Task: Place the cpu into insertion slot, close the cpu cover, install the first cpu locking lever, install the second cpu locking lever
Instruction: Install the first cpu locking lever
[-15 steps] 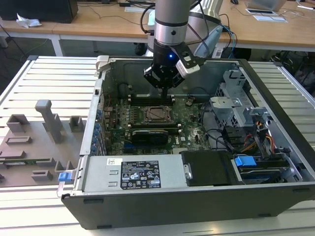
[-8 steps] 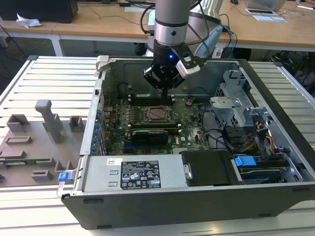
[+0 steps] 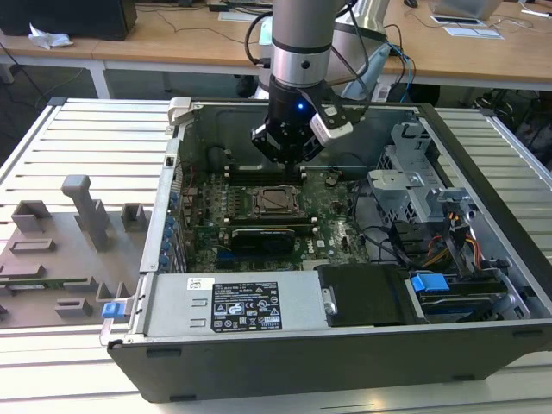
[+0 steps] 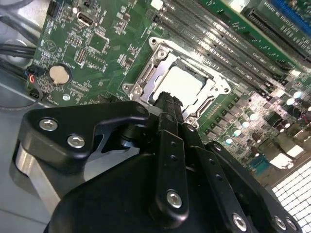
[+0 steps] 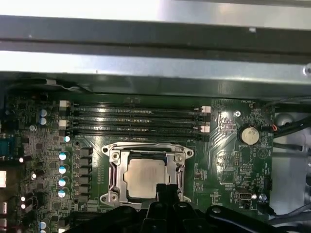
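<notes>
CPU (image 5: 144,177) sits flat in the insertion slot (image 5: 113,171), silver top showing through the window of the cpu cover (image 5: 146,156), which lies down over it. Slot is mid motherboard (image 5: 228,160) inside the open computer case (image 3: 483,345) on the slatted worktop (image 3: 95,138). End effector (image 4: 167,104) hangs just above the chip's near edge, fingers (image 4: 170,126) pressed together, gripping nothing. Memory slots (image 5: 136,121) run just beside the socket on the case-wall side; a black expansion card (image 3: 272,235) lies on the other side. Coin battery (image 5: 249,135) is well apart. Drive cage (image 3: 410,185) and cables (image 3: 448,246) crowd the exterior view's right. Grey fixtures (image 3: 82,216) stand on the worktop outside the case.
</notes>
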### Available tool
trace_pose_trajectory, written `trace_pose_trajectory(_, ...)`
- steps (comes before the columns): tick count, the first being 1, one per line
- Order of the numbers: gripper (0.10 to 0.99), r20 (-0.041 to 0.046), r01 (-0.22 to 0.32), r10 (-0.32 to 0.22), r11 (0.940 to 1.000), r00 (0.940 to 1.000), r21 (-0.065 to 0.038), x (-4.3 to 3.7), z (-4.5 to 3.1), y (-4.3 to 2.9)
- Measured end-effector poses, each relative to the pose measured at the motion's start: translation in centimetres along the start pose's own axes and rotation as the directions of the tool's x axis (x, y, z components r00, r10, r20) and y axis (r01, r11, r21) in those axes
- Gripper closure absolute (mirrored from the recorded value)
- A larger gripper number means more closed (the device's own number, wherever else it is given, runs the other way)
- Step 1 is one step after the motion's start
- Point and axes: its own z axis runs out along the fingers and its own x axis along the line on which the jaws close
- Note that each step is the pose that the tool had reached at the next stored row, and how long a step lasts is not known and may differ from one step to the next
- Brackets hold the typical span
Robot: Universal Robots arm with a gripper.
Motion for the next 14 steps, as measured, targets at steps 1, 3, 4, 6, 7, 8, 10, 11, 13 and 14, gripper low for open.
trace_pose_trajectory(1,0.980,0.0000,0.000,0.000,1.0000,1.0000,0.000,0.02,0.01,-0.24)
trace_pose_trajectory(3,0.980,0.0000,0.000,0.000,1.0000,1.0000,0.000,0.06,0.01,-0.87)
trace_pose_trajectory(4,0.980,0.0000,0.000,0.000,1.0000,1.0000,0.000,0.08,0.02,-1.12)
trace_pose_trajectory(6,0.980,-0.0001,0.000,0.000,1.0000,1.0000,0.000,0.10,0.02,-1.40)
trace_pose_trajectory(7,0.980,0.0000,0.000,0.000,1.0000,1.0000,0.000,0.10,0.02,-1.55)
trace_pose_trajectory(8,0.980,0.0000,0.000,0.000,1.0000,1.0000,0.000,0.11,0.02,-1.66)
trace_pose_trajectory(10,0.980,0.0000,0.000,0.000,1.0000,1.0000,0.000,0.13,0.03,-1.95)
trace_pose_trajectory(11,0.980,0.0000,0.000,0.000,1.0000,1.0000,0.000,0.14,0.03,-2.08)
trace_pose_trajectory(13,0.980,0.0000,0.000,0.000,1.0000,1.0000,0.000,0.15,0.04,-2.35)
trace_pose_trajectory(14,0.980,0.0000,0.000,0.000,1.0000,1.0000,0.000,0.16,0.04,-2.47)
